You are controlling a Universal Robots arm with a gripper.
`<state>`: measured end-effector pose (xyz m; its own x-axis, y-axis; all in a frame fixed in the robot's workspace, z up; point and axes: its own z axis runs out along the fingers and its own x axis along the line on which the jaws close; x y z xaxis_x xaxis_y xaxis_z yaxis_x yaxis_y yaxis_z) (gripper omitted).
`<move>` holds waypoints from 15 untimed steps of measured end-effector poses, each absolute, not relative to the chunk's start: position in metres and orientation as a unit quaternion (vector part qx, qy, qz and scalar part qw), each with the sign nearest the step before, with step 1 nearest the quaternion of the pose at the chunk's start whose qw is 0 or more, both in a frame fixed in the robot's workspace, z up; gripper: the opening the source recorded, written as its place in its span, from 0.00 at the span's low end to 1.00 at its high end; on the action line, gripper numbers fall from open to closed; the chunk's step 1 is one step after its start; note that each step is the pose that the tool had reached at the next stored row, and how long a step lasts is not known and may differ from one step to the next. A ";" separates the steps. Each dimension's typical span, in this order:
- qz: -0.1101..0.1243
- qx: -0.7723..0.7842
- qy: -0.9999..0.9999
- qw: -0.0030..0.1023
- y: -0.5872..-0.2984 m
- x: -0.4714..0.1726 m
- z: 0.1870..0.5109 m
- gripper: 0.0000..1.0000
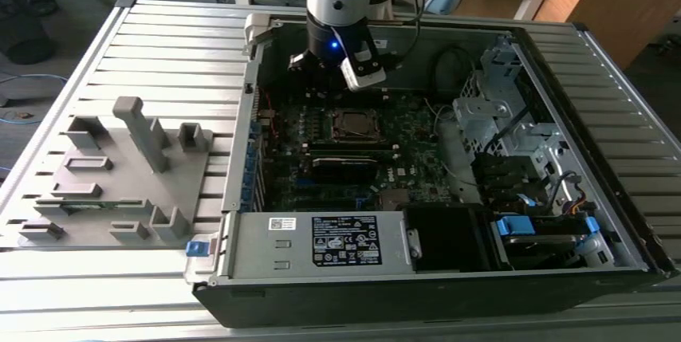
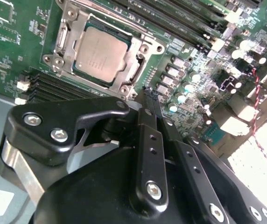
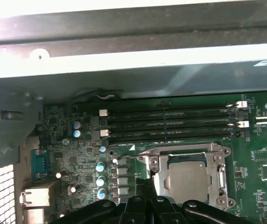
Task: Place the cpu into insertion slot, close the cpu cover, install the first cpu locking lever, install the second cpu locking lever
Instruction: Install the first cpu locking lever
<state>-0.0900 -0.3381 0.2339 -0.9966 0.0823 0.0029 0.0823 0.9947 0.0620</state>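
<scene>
Silver metal is what we look for first: the cpu (image 2: 101, 52) lies flat inside the insertion slot (image 2: 145, 48). The cpu cover (image 3: 160, 179) looks folded down around it, with the chip's top showing through its window. So we think the first two jobs are done and the work is now on a locking lever. A thin lever (image 3: 171, 152) runs along one edge of the insertion slot; we cannot tell if it is hooked down. The end effector (image 2: 147, 93) hangs just beside a corner of the insertion slot, with its fingers squeezed narrow and nothing between them. We think it is meant to push like one stiff finger. To do this well, we should keep the tip right on the lever and push slowly and evenly. We should also stay off the small parts on the green board (image 3: 77, 158) beside the insertion slot. If the tip slips, it could scratch them.
</scene>
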 end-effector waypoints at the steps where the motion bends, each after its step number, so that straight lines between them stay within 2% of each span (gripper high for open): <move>1: -0.031 -0.041 -0.999 0.000 -0.338 -0.092 0.234 0.11; 6: -0.032 -0.041 -0.999 -0.001 -0.338 -0.097 0.234 0.11; 10: -0.055 -0.041 -0.998 0.000 -0.339 -0.097 0.235 0.11; 15: -0.056 -0.041 -0.998 -0.001 -0.339 -0.100 0.235 0.11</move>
<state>-0.0998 -0.3387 0.2354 -0.9966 0.0822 0.0023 0.0820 0.9904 0.1108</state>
